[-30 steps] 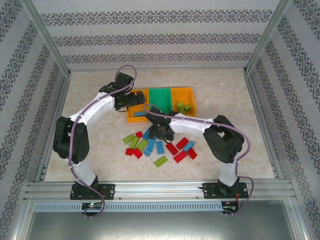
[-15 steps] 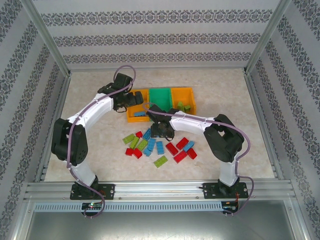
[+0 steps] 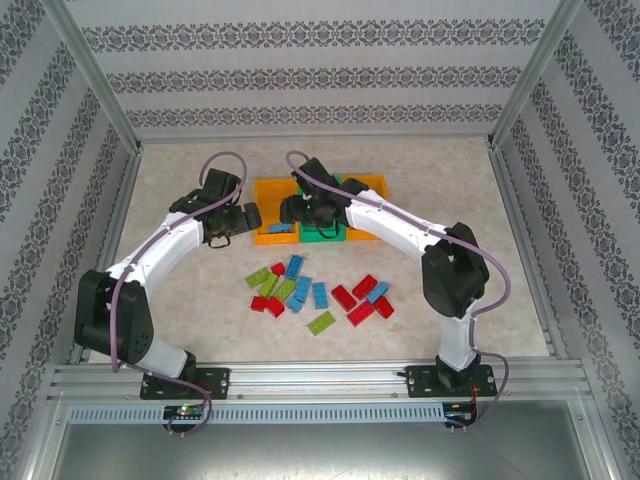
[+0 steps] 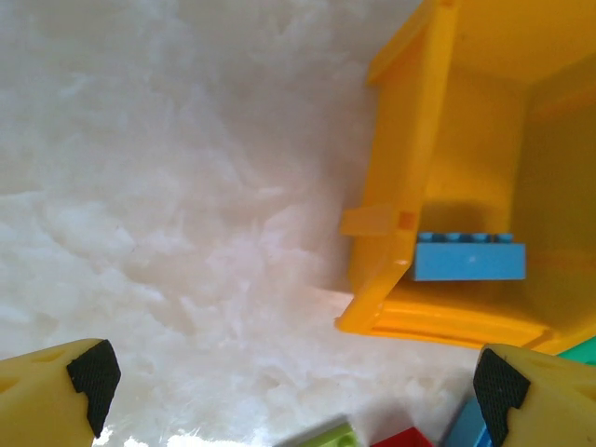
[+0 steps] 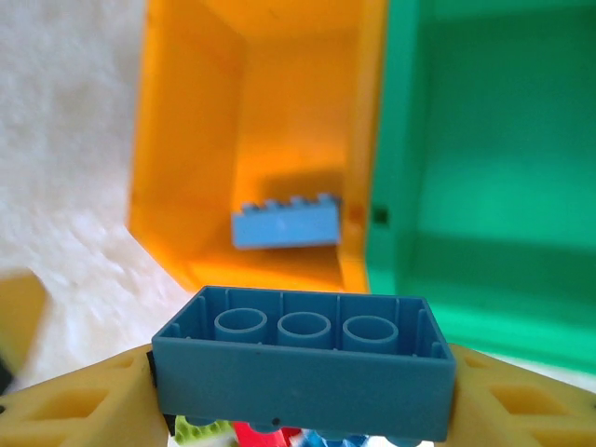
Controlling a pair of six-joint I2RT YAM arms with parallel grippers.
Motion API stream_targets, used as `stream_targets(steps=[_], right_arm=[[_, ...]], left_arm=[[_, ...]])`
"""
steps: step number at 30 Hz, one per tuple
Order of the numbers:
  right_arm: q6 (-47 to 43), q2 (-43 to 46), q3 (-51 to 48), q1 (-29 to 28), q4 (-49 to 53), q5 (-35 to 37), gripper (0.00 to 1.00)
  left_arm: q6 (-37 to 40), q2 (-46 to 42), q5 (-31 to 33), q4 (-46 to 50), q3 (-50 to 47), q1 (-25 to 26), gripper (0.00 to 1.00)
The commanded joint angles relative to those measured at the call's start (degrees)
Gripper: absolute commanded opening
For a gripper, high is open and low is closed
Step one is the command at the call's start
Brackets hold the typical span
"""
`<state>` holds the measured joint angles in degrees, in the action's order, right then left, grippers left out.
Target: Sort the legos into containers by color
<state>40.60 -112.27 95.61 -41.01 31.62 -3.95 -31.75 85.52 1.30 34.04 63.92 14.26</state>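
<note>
Right gripper (image 5: 303, 396) clamped on blue brick (image 5: 303, 358) (hollow underside faces wrist camera). Ahead of it and lower: orange bin (image 5: 186, 140), second blue brick (image 5: 284, 225) lying inside near front wall. Green bin (image 5: 484, 140) ahead to its right, touching orange bin. Left gripper (image 4: 296, 386) jaws wide apart, nothing between, over bare table (image 4: 168, 186); orange bin just ahead-right of it. Loose bricks (image 3: 315, 295) behind both grippers, toward arm bases.

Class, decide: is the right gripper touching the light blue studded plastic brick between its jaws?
Touching. In the right wrist view the right gripper has its yellow jaws pressed against both ends of the light blue studded plastic brick, with no gap.
</note>
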Motion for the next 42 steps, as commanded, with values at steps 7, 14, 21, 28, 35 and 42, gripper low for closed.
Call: stream_targets(steps=[7, 14, 21, 28, 35, 42], right_arm=[[0.1, -12.21, 14.79, 1.44, 1.43, -5.16, 0.65], [0.54, -17.12, 19.8, 2.25, 2.75, -6.39, 0.7], [-0.21, -18.47, 20.17, 2.84, 0.76, -10.25, 0.79], [-3.19, -14.83, 18.63, 2.14, -0.25, -11.32, 0.85], [-15.06, -2.12, 3.24, 1.27, 3.21, -5.85, 0.84], [-26.24, 16.69, -23.67, 1.2, 4.11, -0.91, 0.79]], left_arm=[[-2.09, -3.93, 0.28, 1.52, -5.45, -0.75, 0.99], [-2.62, -5.01, -3.38, 1.72, -8.9, -0.79, 0.99], [-2.99, -8.1, -9.48, -3.1, -14.21, -0.31, 1.0], [-1.38, -10.03, -9.59, -4.47, -15.76, -0.28, 1.0], [-2.34, -9.84, -9.44, -5.45, -15.92, -0.27, 1.0], [-2.08, -8.86, -8.87, -5.73, -15.43, -0.25, 0.99]])
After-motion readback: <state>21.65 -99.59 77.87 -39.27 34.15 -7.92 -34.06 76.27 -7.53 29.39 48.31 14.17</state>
